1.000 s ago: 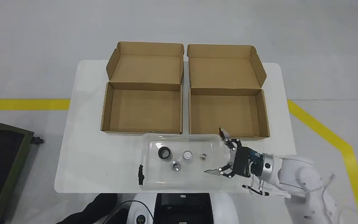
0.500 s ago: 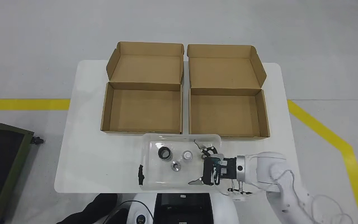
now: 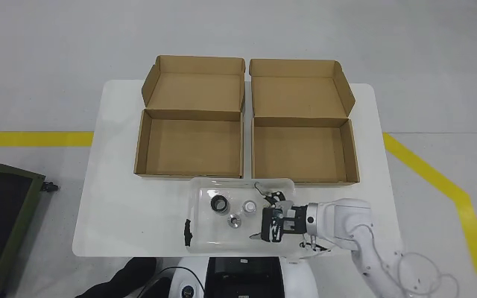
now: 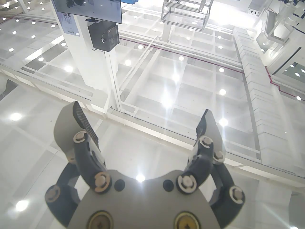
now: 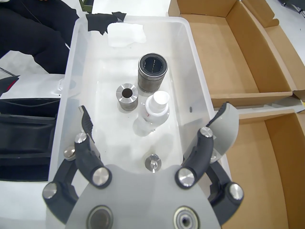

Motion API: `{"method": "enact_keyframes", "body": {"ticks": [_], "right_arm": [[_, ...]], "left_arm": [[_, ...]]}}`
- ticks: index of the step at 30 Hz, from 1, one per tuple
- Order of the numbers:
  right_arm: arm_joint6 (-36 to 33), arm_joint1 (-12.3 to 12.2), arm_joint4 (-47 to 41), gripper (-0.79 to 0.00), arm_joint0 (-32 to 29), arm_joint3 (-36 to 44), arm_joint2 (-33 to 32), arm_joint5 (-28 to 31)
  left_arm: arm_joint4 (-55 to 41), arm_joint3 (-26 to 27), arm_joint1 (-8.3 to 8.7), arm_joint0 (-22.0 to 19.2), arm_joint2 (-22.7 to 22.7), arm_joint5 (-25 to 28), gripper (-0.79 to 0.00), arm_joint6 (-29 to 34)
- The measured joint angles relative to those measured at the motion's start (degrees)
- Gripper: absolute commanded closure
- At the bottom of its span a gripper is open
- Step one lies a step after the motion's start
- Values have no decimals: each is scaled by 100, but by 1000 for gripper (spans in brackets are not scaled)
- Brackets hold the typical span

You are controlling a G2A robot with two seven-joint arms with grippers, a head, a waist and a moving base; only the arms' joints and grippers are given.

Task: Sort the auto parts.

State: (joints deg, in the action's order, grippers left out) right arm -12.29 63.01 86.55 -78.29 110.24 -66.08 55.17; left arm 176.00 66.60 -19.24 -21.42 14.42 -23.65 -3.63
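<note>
My right tool (image 5: 155,109) hangs wide open over the bin (image 5: 71,55). Its wrist view shows a small stud (image 5: 153,162) closest in, then bottle (image 5: 156,110), bush (image 5: 127,95) and bearing (image 5: 152,71) beyond. My left tool (image 4: 141,109), also wide, faces the ceiling (image 4: 181,77).

Dark bearing (image 5: 152,72), steel bushing (image 5: 127,96), white-capped bottle (image 5: 156,110) and small metal stud (image 5: 153,163), clustered inside the clear bin (image 5: 71,72).
</note>
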Motion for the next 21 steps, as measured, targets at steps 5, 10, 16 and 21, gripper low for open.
{"method": "enact_keyframes", "body": {"ticks": [5,10,16,21], "right_arm": [[67,5,232,-668,131,-140,176,-100],[156,7,350,-539,223,-278,317,-166],[240,5,456,-437,309,-442,438,-224],[327,-3,528,-308,364,-541,493,-276]], "left_arm": [[0,0,0,0,0,0,-785,0],[0,0,0,0,0,0,-785,0],[0,0,0,0,0,0,-785,0],[0,0,0,0,0,0,-785,0]]}}
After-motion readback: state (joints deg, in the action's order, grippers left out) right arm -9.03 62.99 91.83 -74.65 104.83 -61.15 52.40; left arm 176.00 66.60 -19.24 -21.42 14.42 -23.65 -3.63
